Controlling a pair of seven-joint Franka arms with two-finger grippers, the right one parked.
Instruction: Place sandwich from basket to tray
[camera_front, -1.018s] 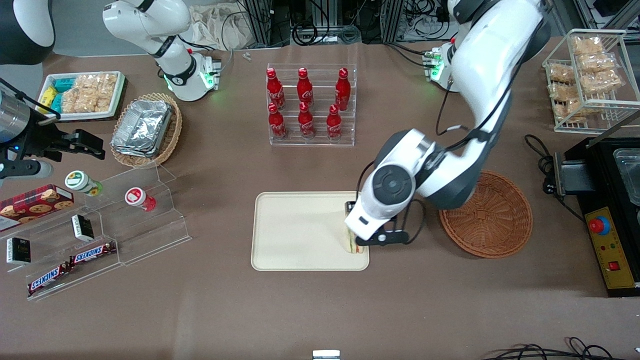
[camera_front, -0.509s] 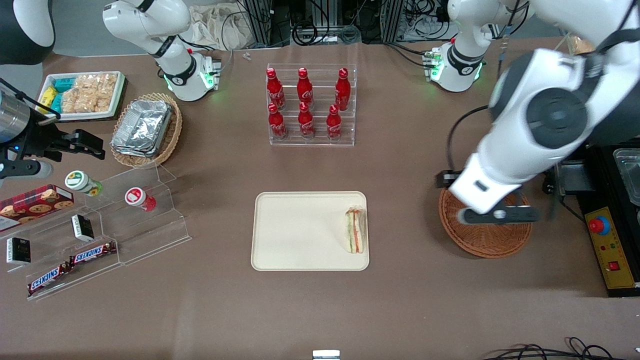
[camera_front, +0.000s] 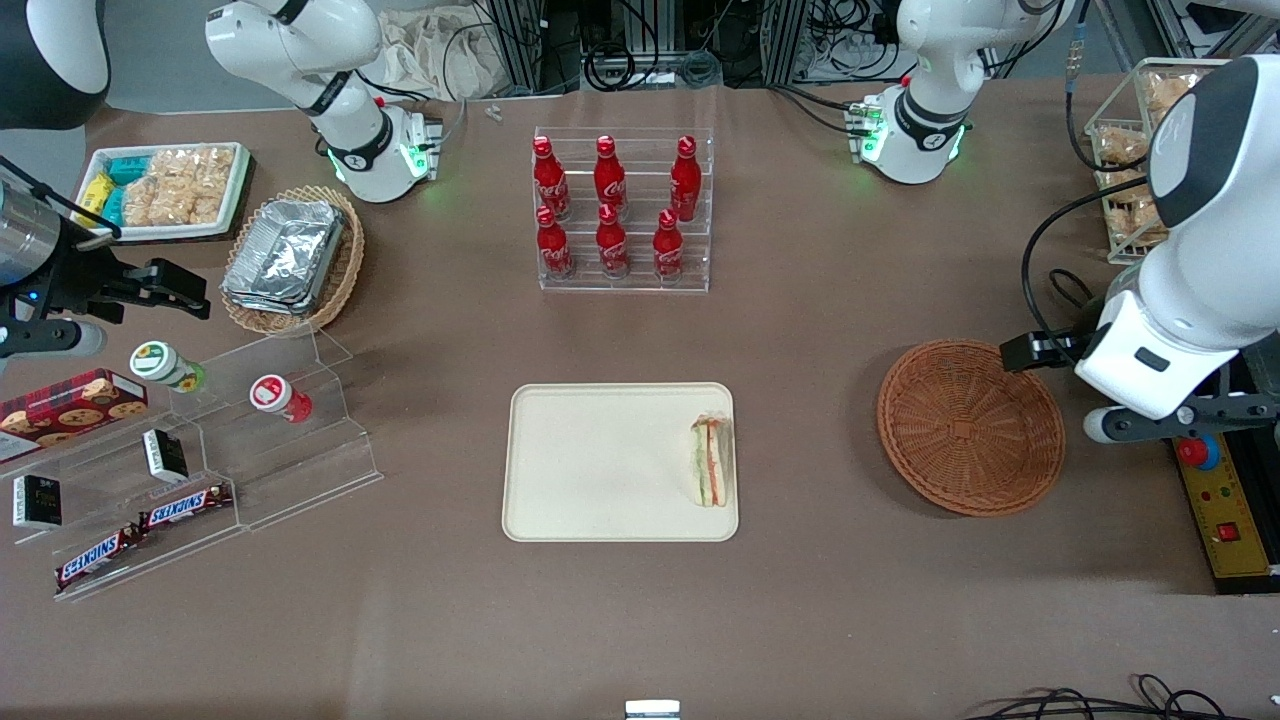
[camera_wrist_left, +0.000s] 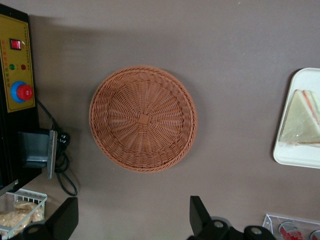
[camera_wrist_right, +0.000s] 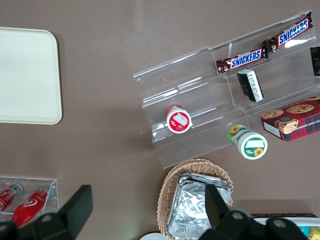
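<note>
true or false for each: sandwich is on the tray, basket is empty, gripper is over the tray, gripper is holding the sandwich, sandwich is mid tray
1. The sandwich is on the tray. True.
2. The basket is empty. True.
3. The gripper is over the tray. False: it is up off the table past the basket, toward the working arm's end.
4. The gripper is holding the sandwich. False: its fingers are open with nothing between them.
5. The sandwich is mid tray. False: it lies by the tray's short edge nearest the basket.

gripper (camera_front: 1150, 425): right edge of frame, fingers spread | bare desk (camera_front: 810, 420) between tray (camera_front: 600, 470) and basket (camera_front: 970, 428) | bottle rack (camera_front: 625, 210) blocks upper centre
</note>
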